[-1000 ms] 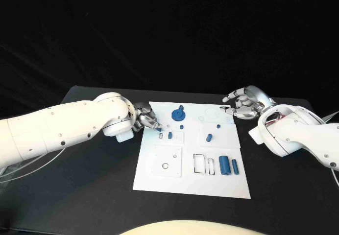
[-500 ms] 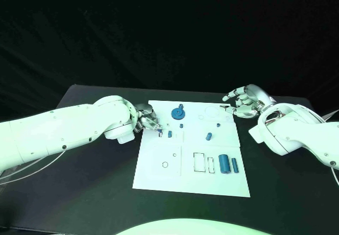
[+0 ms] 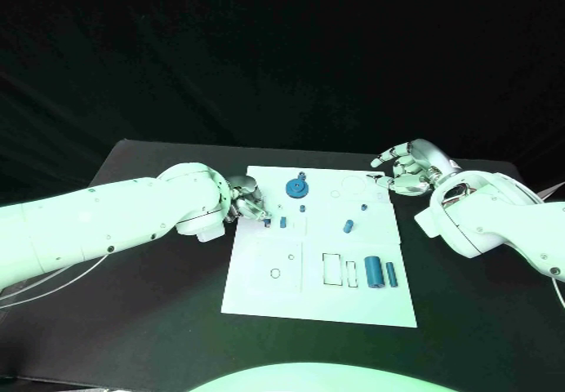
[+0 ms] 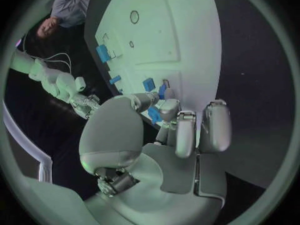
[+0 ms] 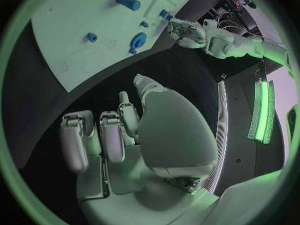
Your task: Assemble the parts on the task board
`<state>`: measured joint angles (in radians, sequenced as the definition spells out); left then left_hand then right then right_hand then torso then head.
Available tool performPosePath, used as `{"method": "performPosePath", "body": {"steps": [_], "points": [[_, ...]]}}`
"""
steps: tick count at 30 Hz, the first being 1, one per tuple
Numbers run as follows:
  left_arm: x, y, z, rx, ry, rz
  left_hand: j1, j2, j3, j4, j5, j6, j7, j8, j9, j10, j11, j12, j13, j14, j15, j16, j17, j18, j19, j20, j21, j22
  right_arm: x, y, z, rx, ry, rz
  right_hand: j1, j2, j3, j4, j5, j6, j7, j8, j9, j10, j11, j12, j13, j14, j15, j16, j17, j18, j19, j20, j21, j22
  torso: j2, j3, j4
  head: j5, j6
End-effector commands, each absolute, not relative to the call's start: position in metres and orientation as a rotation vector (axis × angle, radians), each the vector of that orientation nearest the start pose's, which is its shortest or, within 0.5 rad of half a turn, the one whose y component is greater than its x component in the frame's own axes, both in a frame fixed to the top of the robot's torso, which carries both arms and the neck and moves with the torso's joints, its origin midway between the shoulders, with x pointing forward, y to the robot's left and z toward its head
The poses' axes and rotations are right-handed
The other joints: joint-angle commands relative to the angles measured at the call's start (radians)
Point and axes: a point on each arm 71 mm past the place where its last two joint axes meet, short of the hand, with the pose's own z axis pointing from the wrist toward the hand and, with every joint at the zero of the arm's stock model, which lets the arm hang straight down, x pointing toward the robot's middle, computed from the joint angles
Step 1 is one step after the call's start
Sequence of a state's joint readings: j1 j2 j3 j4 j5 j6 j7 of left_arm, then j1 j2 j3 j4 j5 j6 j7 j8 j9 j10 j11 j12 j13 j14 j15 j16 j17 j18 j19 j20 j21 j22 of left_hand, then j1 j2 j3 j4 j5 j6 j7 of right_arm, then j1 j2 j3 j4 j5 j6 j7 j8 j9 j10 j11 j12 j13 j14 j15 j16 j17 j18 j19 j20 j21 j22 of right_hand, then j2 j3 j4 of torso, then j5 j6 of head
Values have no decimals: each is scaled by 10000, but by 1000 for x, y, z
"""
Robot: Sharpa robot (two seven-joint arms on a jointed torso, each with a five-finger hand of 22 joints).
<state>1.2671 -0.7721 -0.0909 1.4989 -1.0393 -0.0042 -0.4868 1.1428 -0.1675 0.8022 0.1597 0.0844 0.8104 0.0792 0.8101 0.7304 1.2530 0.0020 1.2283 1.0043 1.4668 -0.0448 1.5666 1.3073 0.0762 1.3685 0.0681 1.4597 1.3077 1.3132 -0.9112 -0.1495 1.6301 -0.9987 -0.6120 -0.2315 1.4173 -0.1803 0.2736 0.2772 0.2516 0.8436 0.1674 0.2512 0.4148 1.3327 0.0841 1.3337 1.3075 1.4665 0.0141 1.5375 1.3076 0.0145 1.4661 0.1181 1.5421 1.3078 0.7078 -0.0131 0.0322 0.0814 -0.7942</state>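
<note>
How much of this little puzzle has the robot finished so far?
Hard to say how much is finished. Some blue pieces still lie loose on the task board, such as the round gear-like piece. The left hand pinches a small blue part at the board's left edge. Also loose: the blue cylinder and the slim bar beside empty outlined slots. The right hand hovers off the board, holding nothing.

**Surroundings: Black Bench and Backdrop**

The bench [image 3: 141, 327] has a matte black top. Behind its far edge hangs a dark, creased curtain [image 3: 282, 73]. Beyond the bench, a vertical light strip [image 5: 262, 110] glows on a dark panel.
</note>
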Motion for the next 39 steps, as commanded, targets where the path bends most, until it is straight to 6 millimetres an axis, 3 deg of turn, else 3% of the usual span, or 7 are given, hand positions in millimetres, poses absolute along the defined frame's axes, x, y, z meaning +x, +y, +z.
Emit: {"method": "performPosePath", "body": {"steps": [1, 17, 39], "points": [[488, 187, -209, -1892, 22160, -4971, -49, 32, 1785, -1720, 50, 74, -13, 47, 4, 90, 18, 52, 19, 1040, -50, 42, 2635, -180, 86, -20, 45, 309, 478, -226, -161, 4236, 15857, 7031, -48, -50, 43, -8, 68, -78, 5, 41, -16, -21, -17, -28, 88, 801, -71, -43, 1646, -56, 878, -77, -46, 2408, -5, 5, 6, 2, -12], [486, 185, -212, -1535, 22517, -4957, -56, 26, 1792, -1725, 54, 81, -15, 45, 0, 86, 16, 42, 3, 1040, -52, 42, 2635, -181, 89, -22, 47, 313, 478, -226, -162, 4228, 15909, 7032, -81, -78, 71, -1, 94, -79, -1, 75, -19, -6, -24, -26, 86, 800, -78, -49, 1641, -53, 872, -84, -59, 2400, -2, 10, -2, 61, -24], [487, 187, -213, -1621, 22504, -4857, -57, 4, 1825, -1759, 80, 107, -22, 38, -18, 100, 9, 41, 11, 1040, -57, 42, 2635, -187, 108, -28, 58, 338, 478, -227, -162, 4245, 15942, 7017, -99, -84, 72, 7, 96, -80, -2, 81, -20, -2, -24, -26, 85, 798, -78, -52, 1635, -53, 872, -85, -60, 2399, -3, 3, 1, 30, -62]]}}
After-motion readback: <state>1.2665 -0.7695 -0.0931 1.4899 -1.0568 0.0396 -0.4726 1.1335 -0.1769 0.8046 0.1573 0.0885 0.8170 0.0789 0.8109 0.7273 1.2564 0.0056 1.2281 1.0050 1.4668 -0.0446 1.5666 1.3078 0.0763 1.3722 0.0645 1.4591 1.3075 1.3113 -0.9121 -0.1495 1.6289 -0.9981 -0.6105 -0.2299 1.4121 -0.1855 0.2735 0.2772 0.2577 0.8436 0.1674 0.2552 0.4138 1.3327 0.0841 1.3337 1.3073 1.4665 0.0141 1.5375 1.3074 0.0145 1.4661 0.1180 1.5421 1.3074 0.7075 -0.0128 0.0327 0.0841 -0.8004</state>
